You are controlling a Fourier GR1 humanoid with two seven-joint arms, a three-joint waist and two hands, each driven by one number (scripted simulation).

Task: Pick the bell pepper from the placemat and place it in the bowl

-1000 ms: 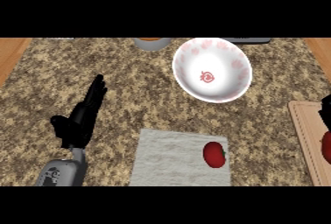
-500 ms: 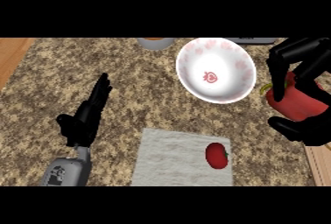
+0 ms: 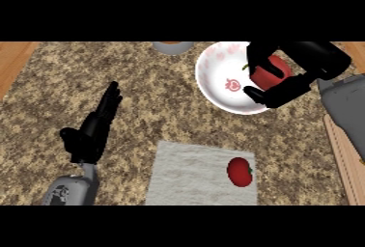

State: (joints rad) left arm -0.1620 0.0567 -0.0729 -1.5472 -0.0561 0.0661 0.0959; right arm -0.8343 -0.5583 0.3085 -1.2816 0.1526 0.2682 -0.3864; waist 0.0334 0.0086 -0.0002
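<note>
- The speckled brown stone worktop (image 3: pixel 143 82) fills the view.
- A pale grey cloth placemat (image 3: pixel 185 178) lies at the lower middle, flat on the worktop.
- A white round bowl with a red pattern inside (image 3: pixel 217 72) stands near the top, well apart from the placemat.
- The black right hand (image 3: pixel 314 58) is over the bowl's right part, its fingers and thumb curled round a red vegetable with a green stem (image 3: pixel 274 72) (whether this touches the bowl I cannot tell).
- The black left hand (image 3: pixel 92 132) shows at the left with its fingers straight and together, pointing up, holding nothing.
- The red tomato (image 3: pixel 240 171) lies on the placemat's right part, not touched by either hand.
- A small grey vessel (image 3: pixel 173 47) is cut off by the top edge, just left of the bowl.
</note>
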